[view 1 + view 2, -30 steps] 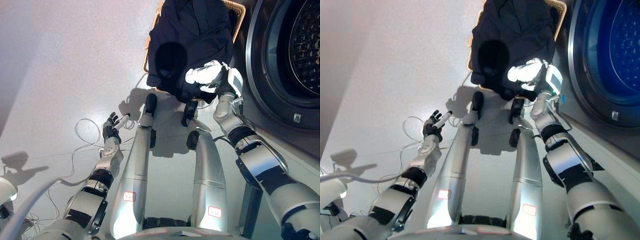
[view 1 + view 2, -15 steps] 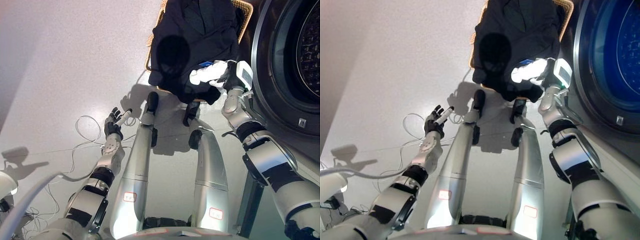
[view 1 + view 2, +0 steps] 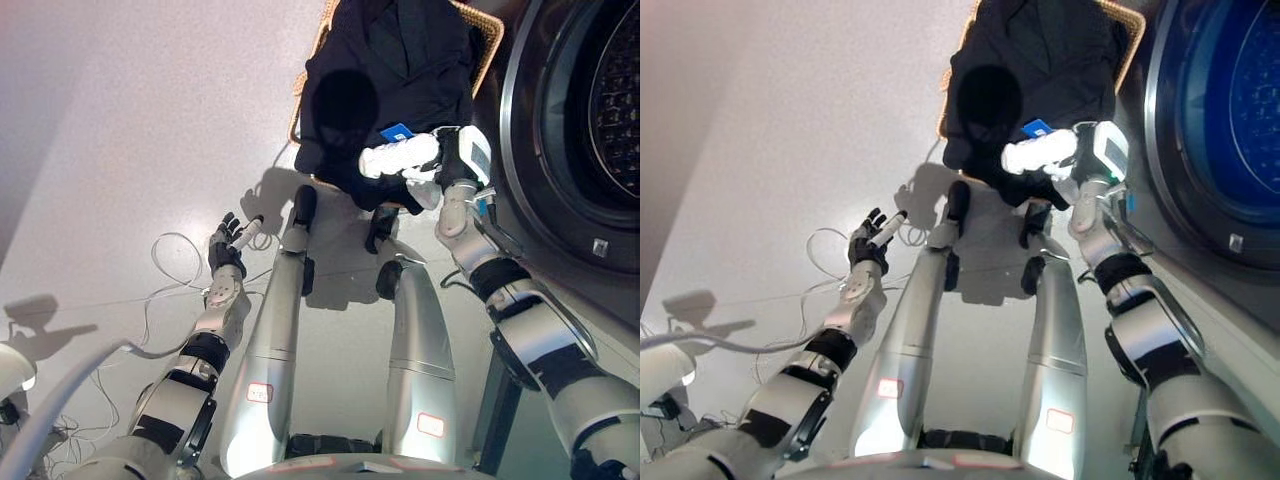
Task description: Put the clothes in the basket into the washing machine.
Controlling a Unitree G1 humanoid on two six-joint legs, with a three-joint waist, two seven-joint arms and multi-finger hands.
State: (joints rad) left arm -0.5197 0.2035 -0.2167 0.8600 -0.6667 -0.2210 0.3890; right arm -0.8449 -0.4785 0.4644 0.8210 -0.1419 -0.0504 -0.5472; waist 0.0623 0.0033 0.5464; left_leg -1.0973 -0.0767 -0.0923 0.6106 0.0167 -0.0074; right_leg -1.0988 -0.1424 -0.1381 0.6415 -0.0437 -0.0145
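Left eye view shows the right robot hand (image 3: 415,160) reaching out over the near edge of the dark clothes (image 3: 390,70), the white at its fingers stretched leftward across them. Whether any fabric is pinched under the fingers cannot be told from either view. A small blue tag (image 3: 397,132) shows on the dark clothes just beyond the fingers.

Those clothes are a single dark heap piled in the woven basket (image 3: 484,28), filling it and spilling over its near rim down toward the floor (image 3: 150,120). Only tan strips of wicker show at the basket's far right corner and along its left edge. The basket stands on the floor at the far side of the scene, just left of the washing machine (image 3: 560,230).

The washing machine takes up the right side, with its round door opening (image 3: 590,110) facing the scene and the perforated drum (image 3: 620,100) visible inside it.

The left robot hand (image 3: 228,250) is well apart on the near left, held low above the pale floor with its fingers loosely spread and holding nothing.
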